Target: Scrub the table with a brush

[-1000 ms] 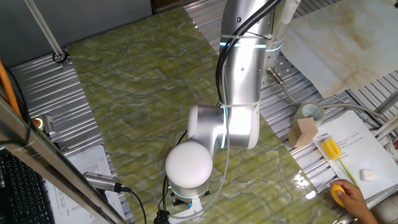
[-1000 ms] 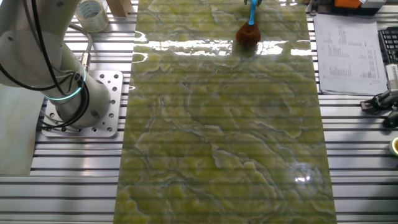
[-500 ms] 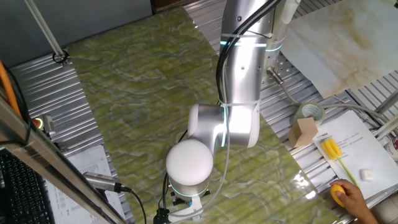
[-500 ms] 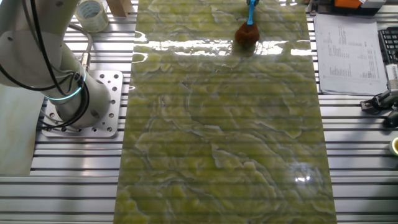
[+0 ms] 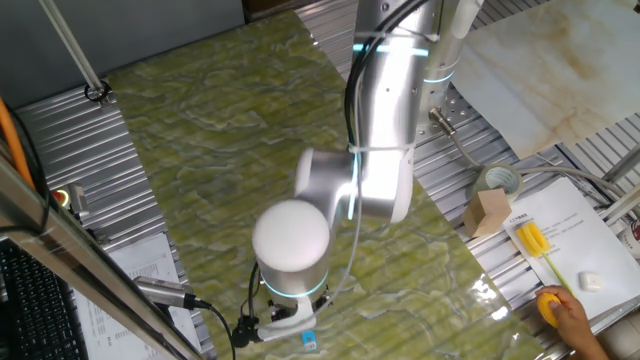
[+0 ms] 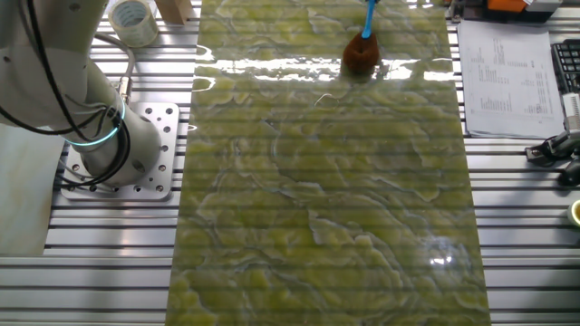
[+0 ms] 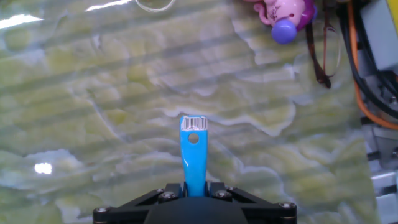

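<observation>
The brush stands with its reddish-brown bristles (image 6: 361,56) on the yellow-green marbled table (image 6: 317,181), near its far end, with the light-blue handle (image 6: 369,14) rising out of the frame. In the hand view my gripper (image 7: 194,190) is shut on the blue handle (image 7: 193,155), which points away over the table (image 7: 93,93); the bristles are hidden there. In one fixed view the gripper (image 5: 290,325) sits under the white wrist at the bottom edge, over the table (image 5: 200,130), with a bit of blue handle (image 5: 308,343) showing.
A tape roll (image 5: 497,180), a wooden block (image 5: 487,212), a yellow long-handled tool (image 5: 530,240) and a person's hand (image 5: 570,315) lie right of the table. A cream slab (image 5: 540,60) is at back right. A pink-purple toy (image 7: 283,15) lies on the table, and cables (image 7: 367,62) lie beyond its edge.
The arm's elbow and wrist have swung left in one fixed view, and the blue handle tip now shows below the wrist. The bristles have shifted slightly on the table.
</observation>
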You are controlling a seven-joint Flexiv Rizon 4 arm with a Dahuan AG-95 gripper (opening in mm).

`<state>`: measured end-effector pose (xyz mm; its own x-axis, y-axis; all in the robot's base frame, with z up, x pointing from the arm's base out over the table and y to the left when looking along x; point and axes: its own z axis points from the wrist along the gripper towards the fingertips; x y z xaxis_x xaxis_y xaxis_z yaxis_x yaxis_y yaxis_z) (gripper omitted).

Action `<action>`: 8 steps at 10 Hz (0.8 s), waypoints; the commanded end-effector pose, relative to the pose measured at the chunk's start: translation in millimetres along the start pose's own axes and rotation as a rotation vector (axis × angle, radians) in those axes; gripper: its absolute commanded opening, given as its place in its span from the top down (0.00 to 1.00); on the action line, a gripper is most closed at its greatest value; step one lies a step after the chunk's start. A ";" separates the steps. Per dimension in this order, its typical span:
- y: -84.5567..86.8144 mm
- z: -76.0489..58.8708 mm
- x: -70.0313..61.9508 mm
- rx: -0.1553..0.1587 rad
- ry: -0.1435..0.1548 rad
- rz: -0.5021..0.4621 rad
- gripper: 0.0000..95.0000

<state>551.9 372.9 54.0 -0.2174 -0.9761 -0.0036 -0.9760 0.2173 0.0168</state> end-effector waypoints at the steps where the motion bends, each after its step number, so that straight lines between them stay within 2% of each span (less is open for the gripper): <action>1: 1.6 -15.0 3.1 -0.004 -0.009 0.001 1.00; 3: 5.2 -30.7 8.9 -0.005 -0.006 -0.006 1.00; 5: 7.5 -38.7 17.6 -0.006 -0.010 -0.008 1.00; 7: 7.3 -47.2 32.2 -0.008 -0.019 -0.014 1.00; 8: 7.6 -53.6 46.1 -0.007 -0.020 -0.012 1.00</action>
<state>536.0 329.7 107.5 -0.2061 -0.9783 -0.0223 -0.9783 0.2056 0.0249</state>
